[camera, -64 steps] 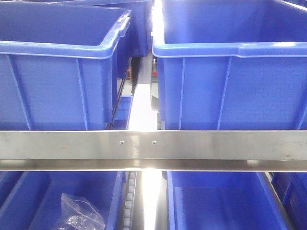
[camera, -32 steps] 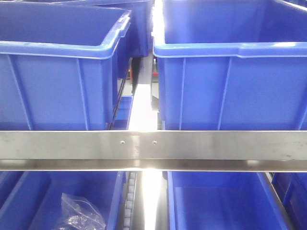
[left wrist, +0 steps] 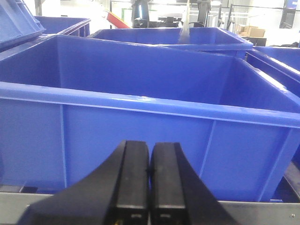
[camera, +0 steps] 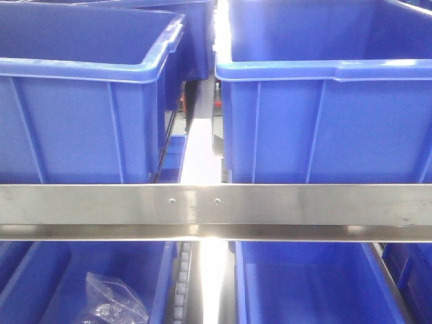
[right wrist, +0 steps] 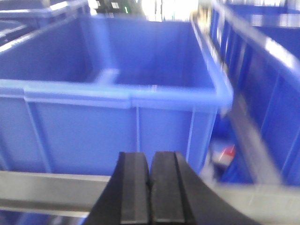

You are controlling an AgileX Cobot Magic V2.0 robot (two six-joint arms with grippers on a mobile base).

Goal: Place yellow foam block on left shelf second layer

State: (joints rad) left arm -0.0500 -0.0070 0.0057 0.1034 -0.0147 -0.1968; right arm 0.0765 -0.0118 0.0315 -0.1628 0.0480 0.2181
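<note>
The yellow foam block is not in any view. The steel shelf rail (camera: 216,209) crosses the front view, with a blue bin (camera: 81,121) at upper left and another blue bin (camera: 324,121) at upper right. My left gripper (left wrist: 149,154) is shut and empty, in front of the wall of a blue bin (left wrist: 140,136), just above the rail. My right gripper (right wrist: 151,164) is shut and empty, facing another blue bin (right wrist: 117,122) above the rail (right wrist: 47,187). Neither gripper shows in the front view.
A lower tier holds more blue bins; the left one (camera: 61,283) contains a crumpled clear plastic bag (camera: 115,304). A narrow gap (camera: 202,135) runs between the two upper bins. A red and white object (right wrist: 225,154) lies blurred to the right of the bin in the right wrist view.
</note>
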